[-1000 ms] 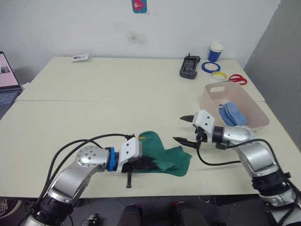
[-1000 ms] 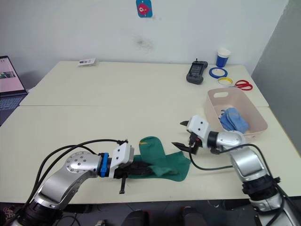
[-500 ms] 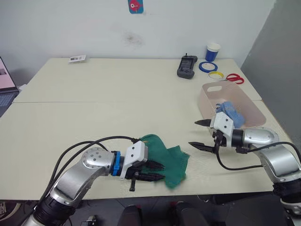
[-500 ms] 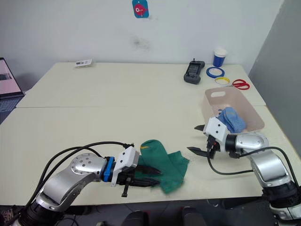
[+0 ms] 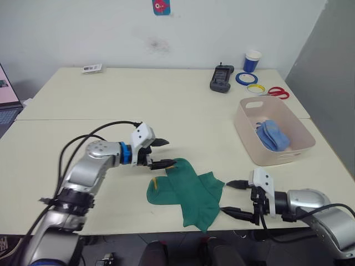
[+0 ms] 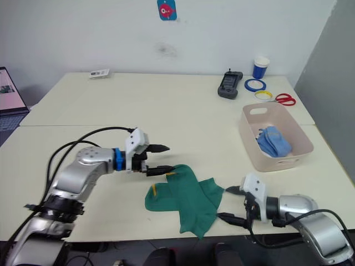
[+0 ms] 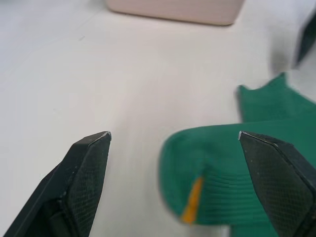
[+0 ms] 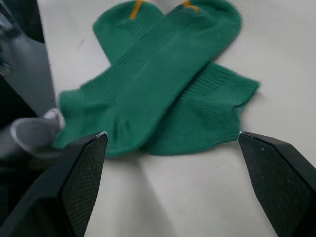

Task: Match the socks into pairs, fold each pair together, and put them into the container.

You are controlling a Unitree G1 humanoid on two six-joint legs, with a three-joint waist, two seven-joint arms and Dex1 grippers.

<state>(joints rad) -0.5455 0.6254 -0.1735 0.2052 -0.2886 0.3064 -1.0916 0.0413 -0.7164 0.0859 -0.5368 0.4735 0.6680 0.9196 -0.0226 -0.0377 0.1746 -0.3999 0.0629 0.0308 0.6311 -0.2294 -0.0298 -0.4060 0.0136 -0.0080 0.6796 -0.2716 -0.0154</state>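
Green socks (image 5: 188, 190) between grippers — scissors (image 5: 277, 92) afar

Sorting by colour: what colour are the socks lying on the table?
Green socks with yellow trim, clearest in the right wrist view.

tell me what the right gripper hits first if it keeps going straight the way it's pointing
Probably the green socks. The right gripper is open and pointing toward them from just off their edge, and nothing lies between. Its height above the table is hard to judge, so it could skim over them.
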